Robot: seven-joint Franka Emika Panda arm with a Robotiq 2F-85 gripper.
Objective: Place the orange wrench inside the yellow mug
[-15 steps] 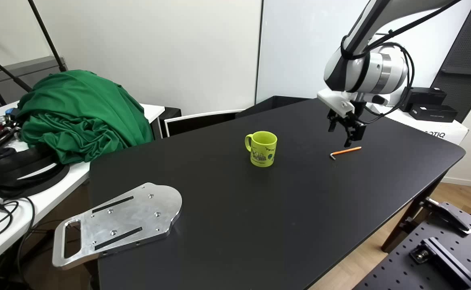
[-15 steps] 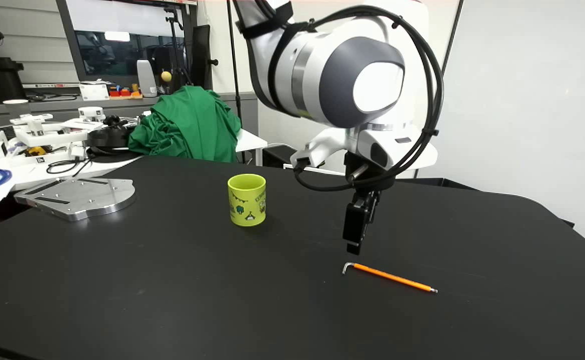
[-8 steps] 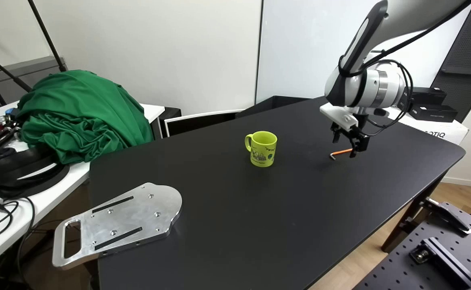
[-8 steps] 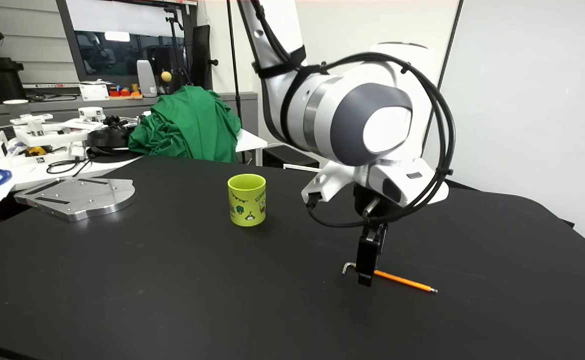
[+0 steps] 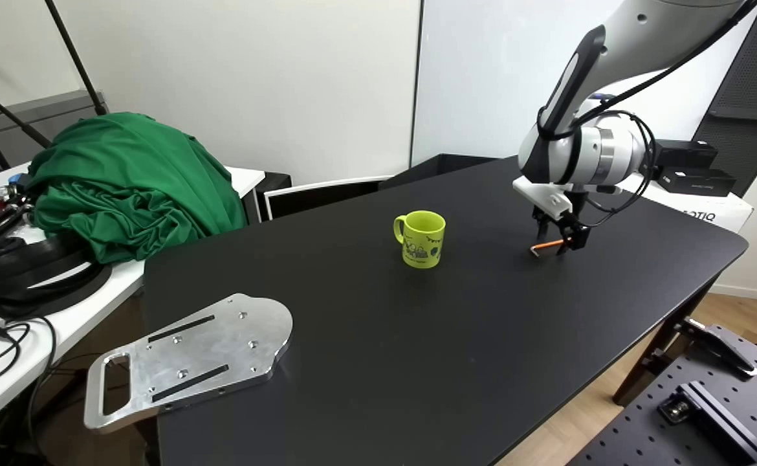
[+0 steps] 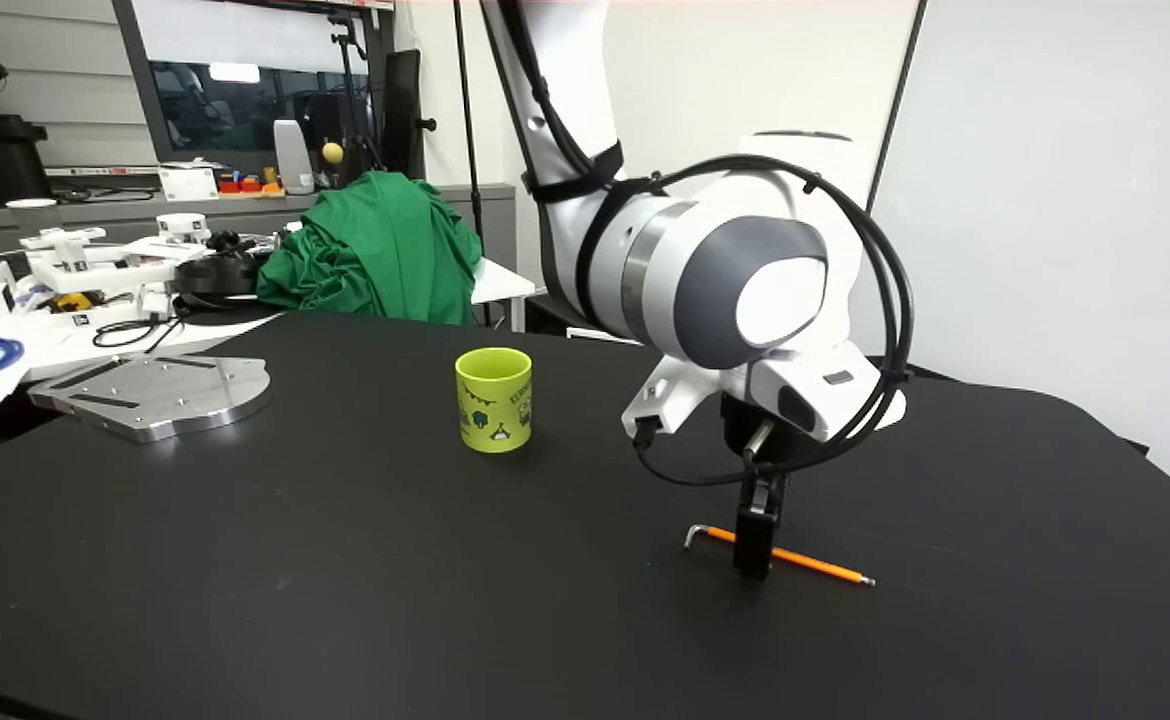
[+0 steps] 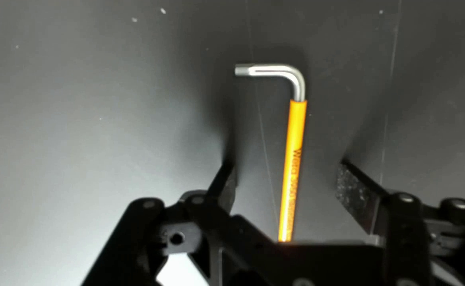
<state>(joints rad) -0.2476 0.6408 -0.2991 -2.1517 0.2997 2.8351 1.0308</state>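
The orange wrench, an L-shaped key with an orange sleeve and bare metal short arm, lies flat on the black table in both exterior views [image 5: 548,244] [image 6: 820,566] and in the wrist view [image 7: 294,159]. My gripper [image 7: 287,171] is partly open, with one finger on each side of the wrench's sleeve and gaps on both sides. The fingertips are low, at or close to the table. The wrench's far end is hidden by the gripper body in the wrist view. The yellow-green mug [image 5: 422,239] stands upright apart from the gripper, its handle hidden in an exterior view [image 6: 494,405].
A silver metal plate [image 5: 204,353] lies at the table's end beyond the mug. A green cloth [image 5: 132,188] is heaped on a white side table. A white box [image 5: 718,212] with black boxes stands behind the arm. A perforated dark board [image 5: 708,401] is beside the table.
My gripper has come down from above the wrench to around its sleeve, shifting slightly along it from the bent end. It has started closing. The wrench and mug have not moved.
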